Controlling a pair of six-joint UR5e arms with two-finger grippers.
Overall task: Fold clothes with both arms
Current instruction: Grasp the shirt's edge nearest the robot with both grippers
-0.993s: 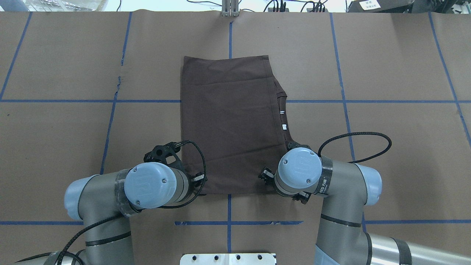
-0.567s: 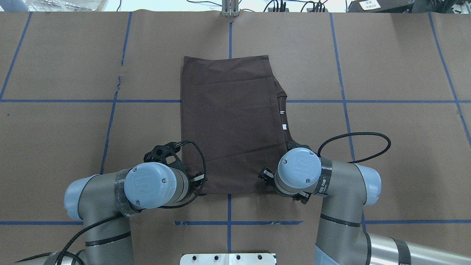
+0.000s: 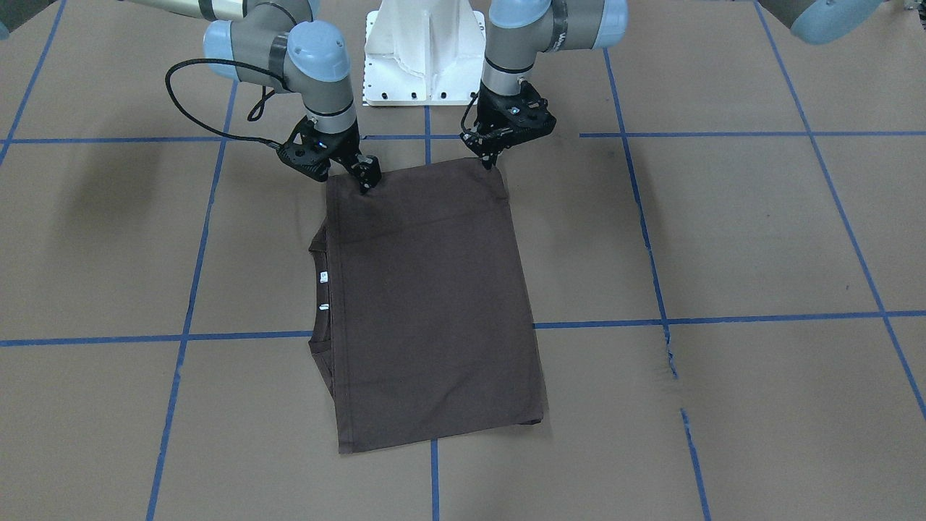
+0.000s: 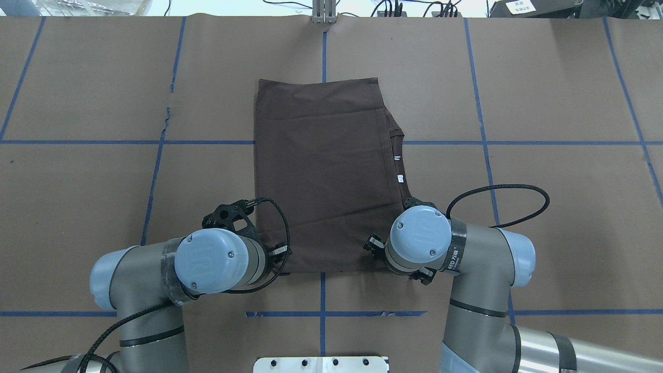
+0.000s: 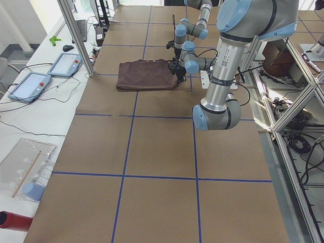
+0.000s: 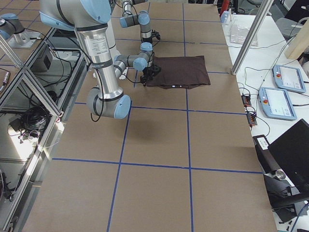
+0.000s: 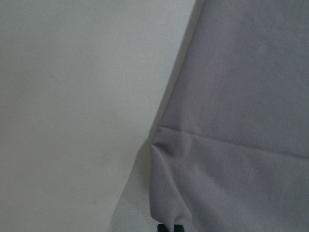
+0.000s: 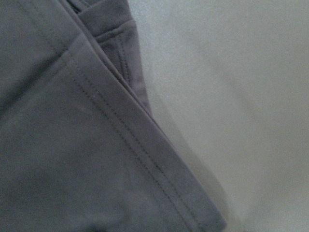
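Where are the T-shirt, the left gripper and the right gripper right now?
T-shirt [image 4: 321, 171]: overhead view, middle of the folded cloth.
Left gripper [image 3: 489, 162]: front-facing view, fingertips at the cloth's corner on that view's right.
Right gripper [image 3: 364, 185]: front-facing view, fingertips at the cloth's corner on that view's left.

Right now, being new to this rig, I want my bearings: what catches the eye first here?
A dark brown T-shirt, folded into a rectangle, lies centred on brown paper gridded with blue tape. The left pincer and right pincer each meet one of its corners nearest the robot.
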